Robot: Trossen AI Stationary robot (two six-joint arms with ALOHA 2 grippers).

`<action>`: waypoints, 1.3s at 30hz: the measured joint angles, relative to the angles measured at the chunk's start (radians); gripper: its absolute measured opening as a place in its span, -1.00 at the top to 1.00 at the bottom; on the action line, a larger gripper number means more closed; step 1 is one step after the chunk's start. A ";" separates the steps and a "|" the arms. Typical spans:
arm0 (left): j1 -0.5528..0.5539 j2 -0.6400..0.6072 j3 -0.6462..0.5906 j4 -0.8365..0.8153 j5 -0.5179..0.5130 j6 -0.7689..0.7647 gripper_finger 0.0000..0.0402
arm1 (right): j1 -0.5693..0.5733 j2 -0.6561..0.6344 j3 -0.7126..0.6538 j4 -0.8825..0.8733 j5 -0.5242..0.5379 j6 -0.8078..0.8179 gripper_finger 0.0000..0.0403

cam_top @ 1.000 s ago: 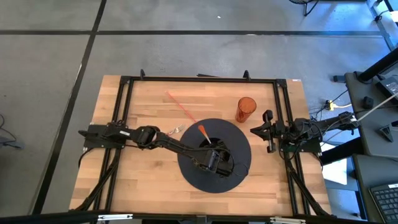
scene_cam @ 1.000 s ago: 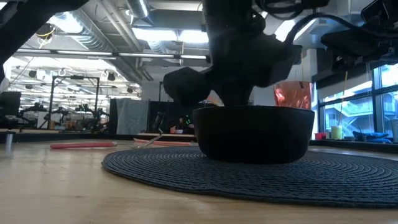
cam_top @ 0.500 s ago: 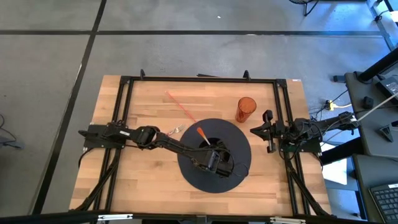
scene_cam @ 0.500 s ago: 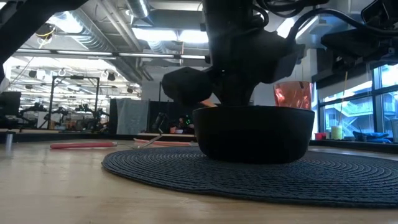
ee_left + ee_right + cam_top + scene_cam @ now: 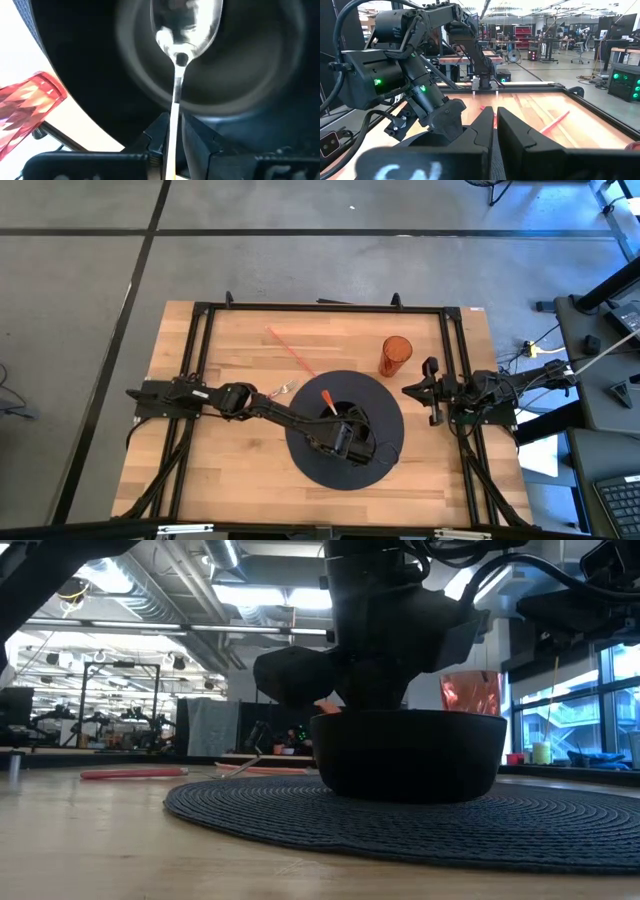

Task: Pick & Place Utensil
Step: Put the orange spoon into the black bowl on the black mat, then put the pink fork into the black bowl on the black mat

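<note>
Spoon (image 5: 180,45) tilted lower into bowl (image 5: 408,753); left gripper (image 5: 172,137) starting to open around its handle. Right gripper (image 5: 495,122) closed, at table's right edge.

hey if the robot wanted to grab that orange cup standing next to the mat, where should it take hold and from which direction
Grip the orange cup around its side wall, about mid-height, coming in level from the right side of the table. It stands upright on bare wood just off the round mat, and the right gripper, parked at the table's right edge, is the nearer one. The left gripper is over the bowl, holding a spoon.
</note>
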 joint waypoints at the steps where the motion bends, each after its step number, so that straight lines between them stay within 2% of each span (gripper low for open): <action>1: -0.002 0.000 0.000 0.000 -0.003 0.000 0.75 | 0.000 0.000 0.000 -0.001 0.000 0.001 0.87; 4: -0.015 0.000 0.000 -0.001 -0.050 0.002 0.72 | 0.000 0.000 0.000 -0.008 0.000 0.004 0.87; 7: -0.041 0.000 0.027 -0.066 -0.166 -0.009 0.70 | 0.000 0.000 0.000 -0.012 0.000 0.001 0.87; 10: -0.060 -0.034 0.032 -0.156 -0.213 -0.107 0.72 | 0.000 0.000 0.000 -0.013 0.000 0.000 0.87; 11: -0.062 -0.054 0.031 -0.194 -0.181 -0.176 0.73 | 0.000 0.000 0.000 -0.013 0.000 0.000 0.87; 13: -0.045 -0.113 0.031 -0.260 -0.047 -0.360 0.79 | 0.000 0.000 0.000 -0.014 0.000 0.004 0.87; 16: 0.010 -0.254 -0.032 -0.239 0.149 -0.590 0.93 | 0.000 0.000 0.000 -0.016 -0.005 0.023 0.87; 18: 0.034 -0.364 -0.124 -0.179 0.172 -0.649 0.97 | 0.000 0.000 0.000 -0.016 -0.011 0.024 0.87; 21: 0.056 -0.542 -0.328 0.010 0.185 -0.674 0.97 | 0.000 0.000 0.000 -0.019 -0.019 0.026 0.87; 23: 0.082 -0.676 -0.511 0.212 0.235 -0.633 0.98 | 0.000 0.000 0.000 -0.021 -0.030 0.023 0.87; 26: 0.128 -0.914 -0.865 0.617 0.357 -0.541 0.99 | 0.000 0.000 0.000 -0.019 -0.035 0.023 0.87; 28: 0.164 -1.072 -1.118 0.912 0.447 -0.539 0.99 | 0.000 0.000 0.000 -0.020 -0.036 0.023 0.87; 30: 0.207 -1.221 -1.353 1.144 0.489 -0.561 0.99 | 0.000 0.000 0.000 -0.020 -0.037 0.024 0.87; 35: 0.263 -1.549 -1.884 1.759 0.496 -0.629 0.99 | 0.000 0.000 0.000 -0.016 -0.037 0.025 0.87; 37: 0.273 -1.650 -2.034 1.932 0.467 -0.709 0.99 | 0.000 0.000 0.000 -0.015 -0.036 0.025 0.87; 39: 0.274 -1.734 -2.126 2.007 0.400 -0.791 0.99 | 0.000 0.000 0.000 -0.014 -0.036 0.025 0.87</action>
